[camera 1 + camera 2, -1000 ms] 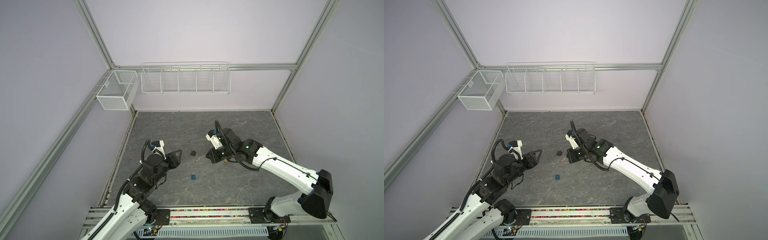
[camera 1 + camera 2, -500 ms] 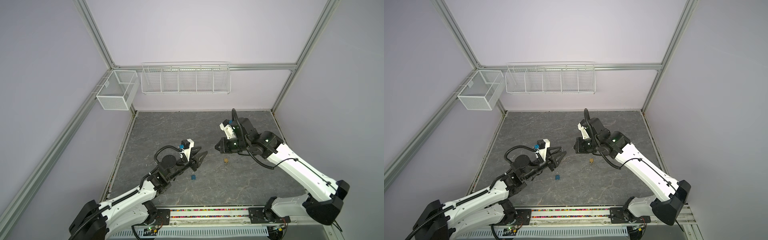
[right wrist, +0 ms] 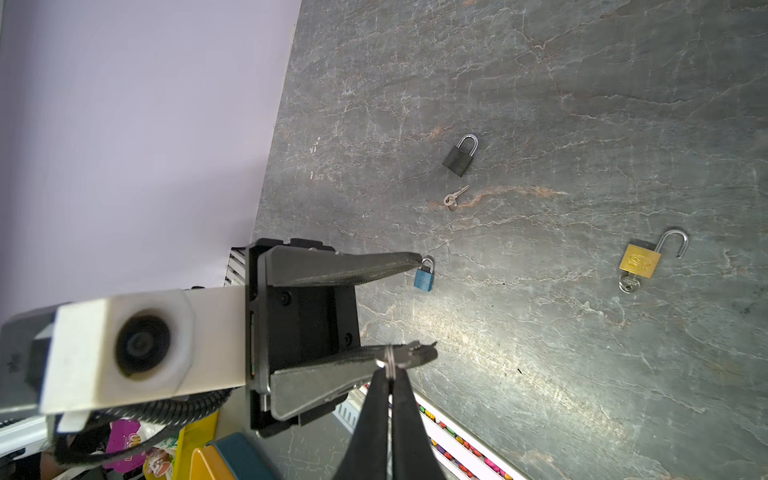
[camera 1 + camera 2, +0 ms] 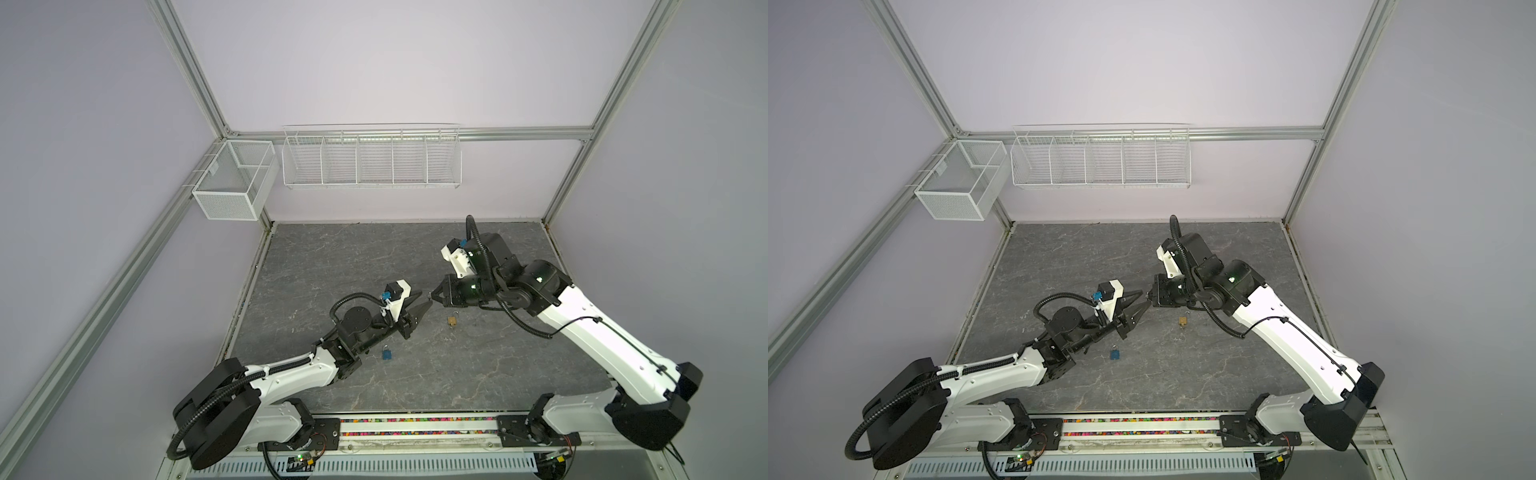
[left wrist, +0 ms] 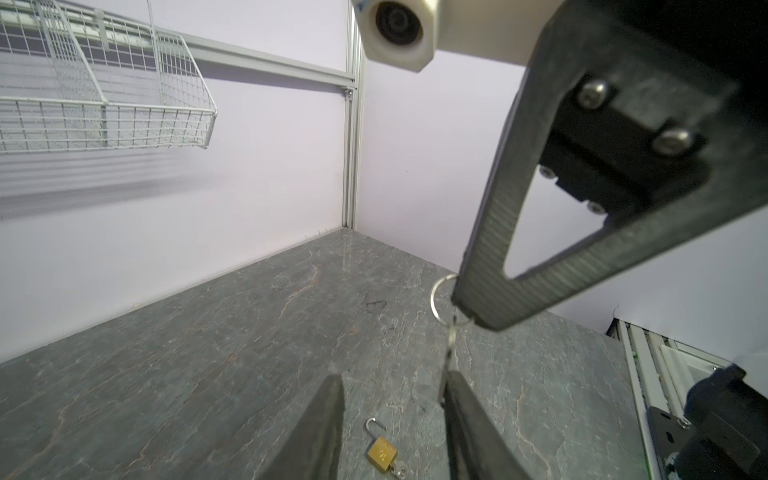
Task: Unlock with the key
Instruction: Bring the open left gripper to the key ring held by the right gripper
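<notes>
My right gripper (image 3: 388, 376) is shut on a steel key ring (image 5: 440, 293). From the ring a small key (image 5: 451, 345) hangs. My left gripper (image 5: 392, 399) is open with the key between its jaws; the key rests against one of its fingers (image 5: 465, 419). In both top views the two grippers meet tip to tip above mid-table, left gripper (image 4: 423, 302) and right gripper (image 4: 433, 296). On the table lie a black padlock (image 3: 459, 158), shut, a blue padlock (image 3: 424, 277), shut, and a brass padlock (image 3: 640, 259) with its shackle open and a key in it.
A loose key (image 3: 455, 196) lies beside the black padlock. In a top view the blue padlock (image 4: 387, 353) sits by the left forearm and the brass padlock (image 4: 452, 320) below the right gripper. Wire baskets (image 4: 370, 158) hang on the back wall.
My left arm has reached forward to the right gripper and its jaws have narrowed. The right gripper rose higher, uncovering the brass padlock, then stayed nearly still.
</notes>
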Motion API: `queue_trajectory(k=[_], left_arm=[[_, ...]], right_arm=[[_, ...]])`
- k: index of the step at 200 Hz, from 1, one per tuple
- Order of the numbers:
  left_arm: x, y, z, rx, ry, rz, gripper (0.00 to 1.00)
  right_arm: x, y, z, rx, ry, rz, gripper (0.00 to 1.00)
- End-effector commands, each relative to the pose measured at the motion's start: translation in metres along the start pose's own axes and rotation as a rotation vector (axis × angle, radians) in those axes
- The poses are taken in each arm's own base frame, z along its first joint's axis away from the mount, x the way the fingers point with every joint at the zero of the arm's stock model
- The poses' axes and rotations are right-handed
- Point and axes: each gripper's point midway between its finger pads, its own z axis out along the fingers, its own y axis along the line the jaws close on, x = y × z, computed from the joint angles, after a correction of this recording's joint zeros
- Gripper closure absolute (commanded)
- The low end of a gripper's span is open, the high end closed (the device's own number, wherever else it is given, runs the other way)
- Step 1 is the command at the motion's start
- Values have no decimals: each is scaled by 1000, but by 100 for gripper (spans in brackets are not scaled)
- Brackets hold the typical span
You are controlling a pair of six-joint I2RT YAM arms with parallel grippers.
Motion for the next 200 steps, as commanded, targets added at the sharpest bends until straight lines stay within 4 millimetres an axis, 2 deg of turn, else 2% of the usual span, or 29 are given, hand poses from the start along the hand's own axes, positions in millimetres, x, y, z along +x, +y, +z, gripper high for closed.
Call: queue_trajectory(k=[1, 82, 119, 175, 200], left_arm=[[-24, -10, 7, 39, -84, 47, 62], [-13, -20, 13, 74, -55, 33, 78], [-19, -21, 12, 77, -78, 26, 84], [-23, -25, 12, 104, -87, 17, 87], [-24, -26, 12, 108, -85, 16, 93]], right_arm=[[-1, 4, -10, -19, -12, 16, 93], [-7, 3, -19, -8, -57, 15, 93], [-5, 2, -19, -4, -51, 16, 93], [-6, 2, -21, -6, -60, 13, 93], [-7, -1, -21, 2, -62, 12, 93]])
